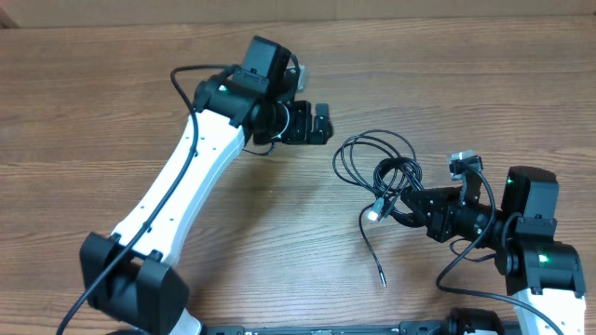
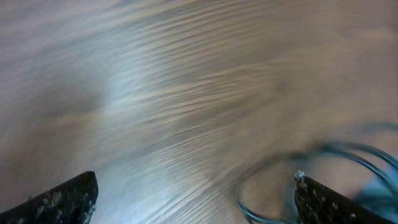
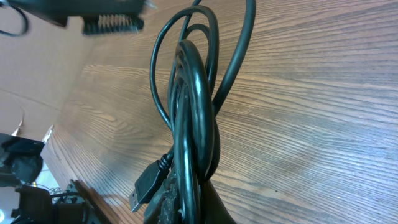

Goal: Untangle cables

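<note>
The cables [image 1: 376,158] are thin black cords held up in tangled loops above the wooden table right of centre. One loose end [image 1: 381,276] trails toward the front. My right gripper [image 1: 399,199] is shut on the bundle's near side. In the right wrist view the loops [image 3: 194,93] rise from my shut right gripper [image 3: 186,200], with a USB plug [image 3: 147,186] hanging beside it. My left gripper [image 1: 326,124] stands open, left of the loops and apart from them. The left wrist view is blurred: the left gripper [image 2: 196,202] is wide open over bare wood, with the cables [image 2: 364,152] at the right edge.
The wooden table [image 1: 112,102] stretches around both arms. The left arm's white link [image 1: 177,186] crosses the left half diagonally. The right arm's base [image 1: 545,265] sits at the front right corner. The table edge [image 3: 59,124] shows at the left of the right wrist view.
</note>
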Robot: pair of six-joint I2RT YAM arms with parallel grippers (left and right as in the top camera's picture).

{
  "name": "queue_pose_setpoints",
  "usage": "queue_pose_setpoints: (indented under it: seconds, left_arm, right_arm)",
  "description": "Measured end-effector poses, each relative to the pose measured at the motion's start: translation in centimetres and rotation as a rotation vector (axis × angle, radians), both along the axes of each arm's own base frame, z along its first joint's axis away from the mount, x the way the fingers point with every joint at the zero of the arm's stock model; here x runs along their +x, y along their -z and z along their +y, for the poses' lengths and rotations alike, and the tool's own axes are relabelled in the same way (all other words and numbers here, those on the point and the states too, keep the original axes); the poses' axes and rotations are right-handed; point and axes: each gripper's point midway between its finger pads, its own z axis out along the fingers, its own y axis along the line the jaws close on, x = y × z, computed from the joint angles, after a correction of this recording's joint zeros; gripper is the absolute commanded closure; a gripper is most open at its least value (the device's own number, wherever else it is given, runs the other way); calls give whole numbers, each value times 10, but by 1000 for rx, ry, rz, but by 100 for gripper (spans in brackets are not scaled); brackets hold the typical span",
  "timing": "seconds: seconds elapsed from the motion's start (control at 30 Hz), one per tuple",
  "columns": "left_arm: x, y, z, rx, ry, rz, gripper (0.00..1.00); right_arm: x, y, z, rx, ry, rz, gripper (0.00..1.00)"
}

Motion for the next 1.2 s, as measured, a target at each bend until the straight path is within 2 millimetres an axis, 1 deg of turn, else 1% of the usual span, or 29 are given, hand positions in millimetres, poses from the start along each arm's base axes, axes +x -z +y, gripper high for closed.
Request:
queue_pose_setpoints:
  seconds: [0.03,0.13,0.23,0.3,0.37,0.43,0.53,0.57,0.63,0.7,0.73,0.9,1.0,1.07,1.2]
  left_arm:
    - [-1,-5,-3,-16,32,-19,0]
    - [-16,-35,-19,-114,228,-136,1]
    - [-27,-50,-33,-181,353,-201,0]
    - [-36,-52,-43,-197,428,-229,0]
    - [-56,-55,-63,-211,552,-273,0]
    - [-68,-54,-75,-199,631,-312,0]
    - [-72,-47,-85,-118,683,-373,0]
    - [-72,-45,-85,-95,688,-383,0]
    - [-66,-40,-82,-33,682,-411,10]
    - [-60,-37,-77,10,667,-430,17]
    - [-56,-36,-75,36,664,-445,18]
    - [-40,-29,-61,155,619,-479,15]
    - [-37,-28,-59,183,633,-499,5]
    - [-38,-27,-58,196,658,-510,3]
    - [-48,-24,-58,189,759,-524,4]
  right_arm:
    - [0,0,0,-1,-1,-1,96]
    - [-3,1,2,-8,-27,-10,96]
    - [-7,-3,7,6,-72,-34,96]
    - [-9,-6,10,18,-98,-51,96]
    - [-10,-8,12,30,-115,-60,96]
    - [-11,-10,14,37,-127,-71,96]
    - [-12,-13,16,51,-142,-83,96]
    - [-12,-13,16,53,-144,-84,96]
    - [-12,-14,17,55,-147,-86,96]
    - [-12,-14,17,58,-152,-89,96]
    - [-13,-15,18,61,-154,-90,96]
    - [-16,-19,22,76,-196,-121,96]
    - [-19,-18,23,76,-212,-124,96]
    - [-20,-18,23,74,-221,-131,96]
    - [-21,-19,24,74,-231,-140,96]
